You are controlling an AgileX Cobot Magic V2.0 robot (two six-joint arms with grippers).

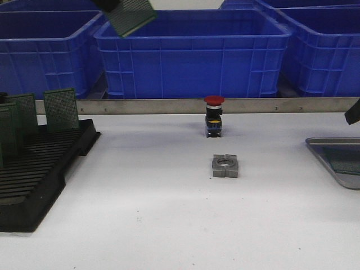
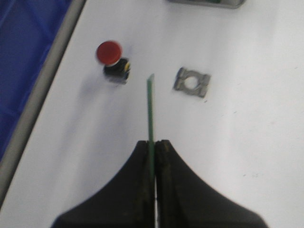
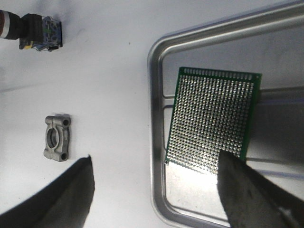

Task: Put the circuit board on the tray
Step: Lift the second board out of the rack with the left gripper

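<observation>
Left fingers (image 2: 153, 156) pinch an edge-on circuit board (image 2: 150, 111); right fingers (image 3: 156, 190) spread wide above the tray (image 3: 156, 85).

The front view looks low across the table; both wrist views look down closely, sharing the red pushbutton (image 2: 109, 53) and metal bracket (image 3: 58, 137).

Around the grey clamp block (image 1: 225, 166) the white table (image 1: 157, 225) lies bare on my side and to both sides. Just behind it stands the red-capped button (image 1: 214, 116). Well left of it sits the black rack (image 1: 39, 169); well right, the tray (image 1: 320, 147).
</observation>
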